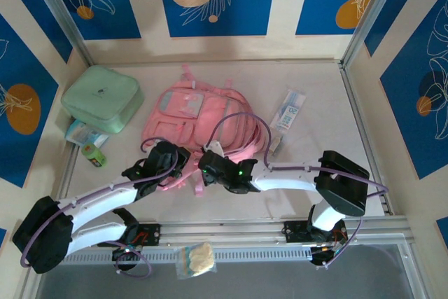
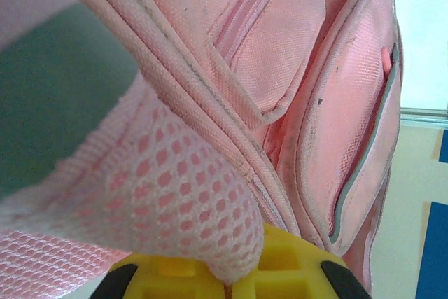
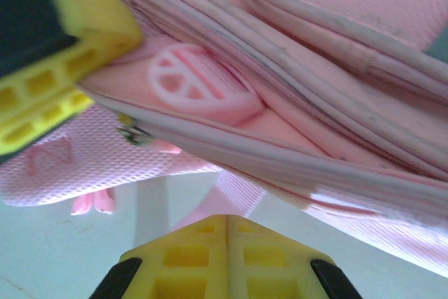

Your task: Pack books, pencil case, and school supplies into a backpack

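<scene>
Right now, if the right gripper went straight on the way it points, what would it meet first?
The backpack: its pink piped seams cross right ahead of the right gripper, whose jaws look shut on nothing. Depth is unclear, but nothing else lies between.

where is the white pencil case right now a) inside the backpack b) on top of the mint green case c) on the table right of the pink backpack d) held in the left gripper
c, the pencil case lies flat on the table, beside the right edge of the backpack.
</scene>
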Controlling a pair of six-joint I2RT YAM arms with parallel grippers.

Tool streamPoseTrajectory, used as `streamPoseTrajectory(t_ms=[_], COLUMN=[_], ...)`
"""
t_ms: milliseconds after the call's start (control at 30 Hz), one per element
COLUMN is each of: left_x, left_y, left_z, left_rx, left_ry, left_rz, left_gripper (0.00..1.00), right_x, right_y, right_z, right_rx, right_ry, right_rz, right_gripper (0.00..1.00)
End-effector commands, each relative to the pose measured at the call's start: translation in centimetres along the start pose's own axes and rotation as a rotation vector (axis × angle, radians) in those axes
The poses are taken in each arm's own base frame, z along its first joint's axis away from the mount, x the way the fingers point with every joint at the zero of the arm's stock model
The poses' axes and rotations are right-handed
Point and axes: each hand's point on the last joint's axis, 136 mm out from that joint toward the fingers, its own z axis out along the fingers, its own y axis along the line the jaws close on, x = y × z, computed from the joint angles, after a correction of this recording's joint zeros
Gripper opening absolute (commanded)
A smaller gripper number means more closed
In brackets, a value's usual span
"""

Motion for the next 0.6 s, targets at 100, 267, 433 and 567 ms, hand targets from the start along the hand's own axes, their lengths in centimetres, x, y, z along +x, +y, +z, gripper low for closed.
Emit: streamPoseTrajectory(t_ms=[100, 267, 433, 567], left_x=[1.7, 2.1, 2.3, 2.3], left_y=[-6.9, -7.2, -7.2, -7.6], left_z=[-0.8, -1.0, -1.1, -1.2], left_rx=[0.190, 0.202, 0.211, 0.222], left_ry=[0.103, 0.111, 0.115, 0.110], left_rz=[-0.002, -0.001, -0.003, 0.002], left_gripper=[0.00, 0.00, 0.00, 0.00], right_x=[-3.0, -3.8, -4.4, -4.5], right_y=[1.8, 0.9, -1.1, -1.5], right_z=[1.2, 1.9, 2.1, 2.3], right_rx=[-0.022, 0.049, 0.160, 0.193], right_ry=[-0.077, -0.085, -0.111, -0.119], right_rz=[0.043, 0.086, 0.121, 0.116], right_gripper=[0.28, 0.39, 0.44, 0.41])
